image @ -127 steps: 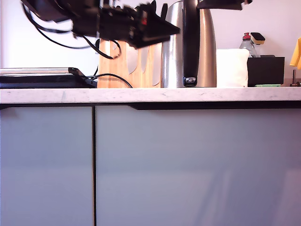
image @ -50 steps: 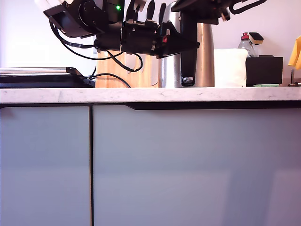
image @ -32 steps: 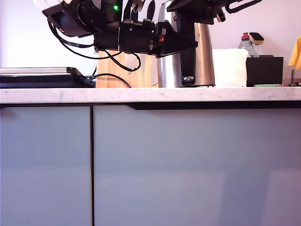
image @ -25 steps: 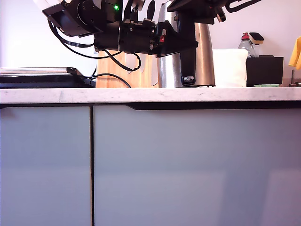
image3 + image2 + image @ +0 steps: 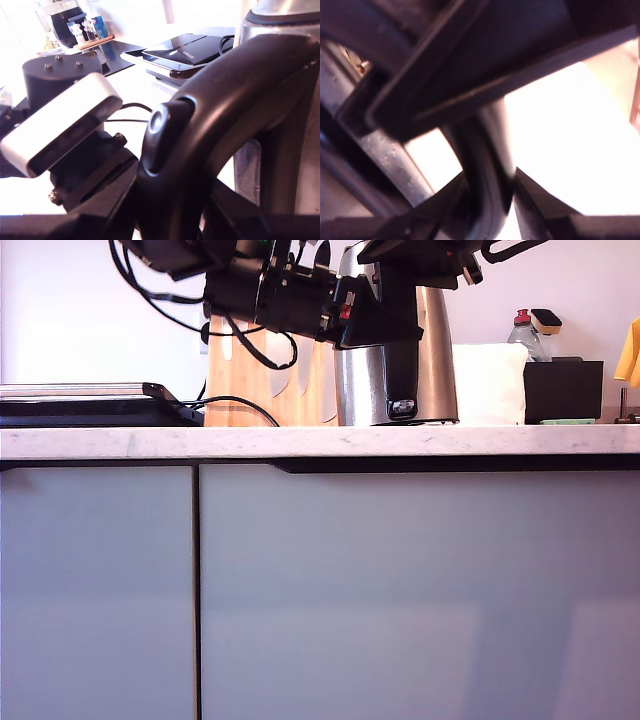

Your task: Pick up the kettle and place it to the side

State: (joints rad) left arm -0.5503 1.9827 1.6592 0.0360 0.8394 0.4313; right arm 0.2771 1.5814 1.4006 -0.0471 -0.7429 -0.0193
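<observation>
Kettle stands on the counter, with its black handle facing the exterior camera. My first gripper has its jaws closed on a curved black part between them; the view is too blurred to name it for certain. My second gripper is closed around the upper bend of the handle, just below the round button. In the exterior view, a wooden knife block stands just beside the kettle on its left, behind the arms. On its right come a white container and a black box. A flat black appliance lies at the exterior view's left.
</observation>
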